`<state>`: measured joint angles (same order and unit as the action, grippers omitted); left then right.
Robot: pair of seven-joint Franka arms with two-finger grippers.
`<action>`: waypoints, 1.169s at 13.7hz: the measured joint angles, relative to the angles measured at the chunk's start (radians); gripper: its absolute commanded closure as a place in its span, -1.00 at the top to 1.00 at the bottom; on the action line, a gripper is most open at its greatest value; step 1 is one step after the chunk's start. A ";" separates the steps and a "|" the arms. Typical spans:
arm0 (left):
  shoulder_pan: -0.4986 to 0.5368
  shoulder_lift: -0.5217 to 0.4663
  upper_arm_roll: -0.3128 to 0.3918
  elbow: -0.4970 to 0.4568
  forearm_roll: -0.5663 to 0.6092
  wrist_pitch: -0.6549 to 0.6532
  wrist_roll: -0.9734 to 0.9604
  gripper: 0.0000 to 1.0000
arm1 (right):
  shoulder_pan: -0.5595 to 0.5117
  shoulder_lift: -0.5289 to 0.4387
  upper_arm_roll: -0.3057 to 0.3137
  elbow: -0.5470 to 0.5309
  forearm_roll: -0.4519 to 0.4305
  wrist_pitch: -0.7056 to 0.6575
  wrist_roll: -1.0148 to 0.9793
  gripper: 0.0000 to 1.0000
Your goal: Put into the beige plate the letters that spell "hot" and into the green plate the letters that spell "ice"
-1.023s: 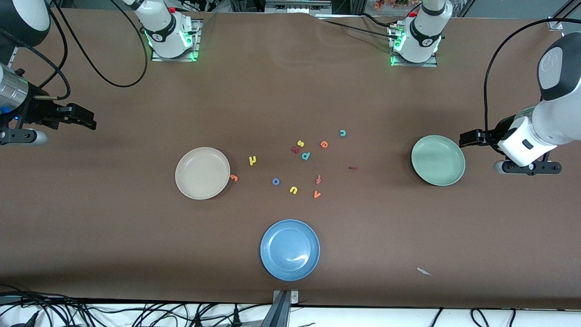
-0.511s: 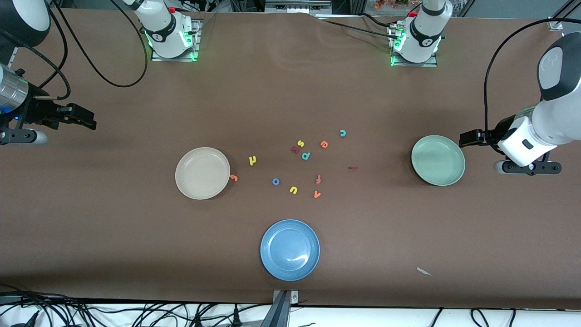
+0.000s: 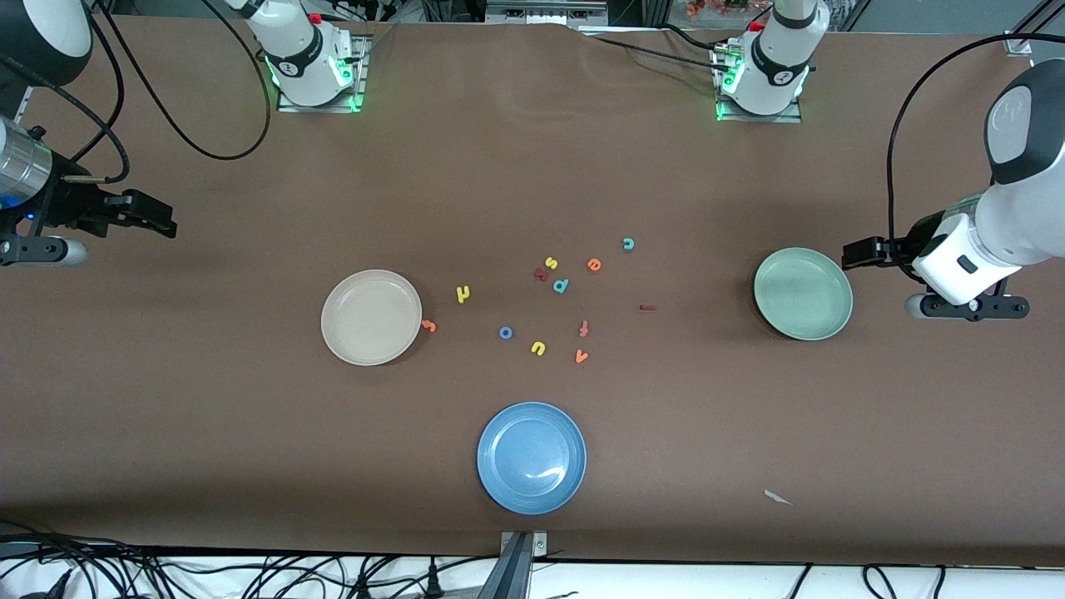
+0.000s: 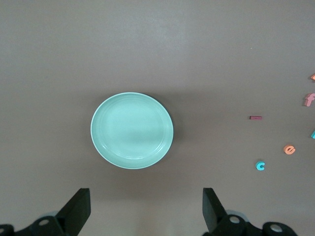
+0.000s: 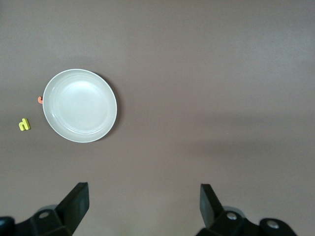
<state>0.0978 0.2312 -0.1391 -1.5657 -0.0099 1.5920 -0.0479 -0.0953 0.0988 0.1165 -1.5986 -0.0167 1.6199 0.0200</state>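
Note:
The beige plate (image 3: 371, 317) (image 5: 79, 105) has the orange t (image 3: 428, 325) (image 5: 40, 99) at its rim and the yellow h (image 3: 463, 293) (image 5: 24, 124) close by. The blue o (image 3: 505, 333) lies mid-table. The teal c (image 3: 628, 244) (image 4: 260, 165), orange e (image 3: 594, 264) (image 4: 290, 149) and dark red i (image 3: 647, 308) (image 4: 256, 117) lie on the table toward the green plate (image 3: 803, 294) (image 4: 132, 130). My left gripper (image 3: 861, 252) (image 4: 146, 211) hangs open and empty over bare table beside the green plate. My right gripper (image 3: 154, 218) (image 5: 144, 209) waits open and empty over the right arm's end.
A blue plate (image 3: 532, 457) sits nearest the front camera. Among the letters lie a teal p (image 3: 561, 285), yellow s (image 3: 551, 263), yellow u (image 3: 537, 348), orange v (image 3: 581, 356) and a red cross-shaped letter (image 3: 584, 329). A white scrap (image 3: 777, 497) lies near the front edge.

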 measured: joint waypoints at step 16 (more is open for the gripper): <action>-0.007 0.041 -0.234 -0.120 -0.025 0.162 -0.508 0.99 | 0.052 0.062 0.011 0.033 0.003 0.024 0.001 1.00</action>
<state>0.0908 0.2719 -0.3729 -1.6858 -0.0354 1.7543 -0.5559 -0.0433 0.1603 0.1273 -1.5653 -0.0138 1.6439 0.0208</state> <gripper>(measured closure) 0.000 0.000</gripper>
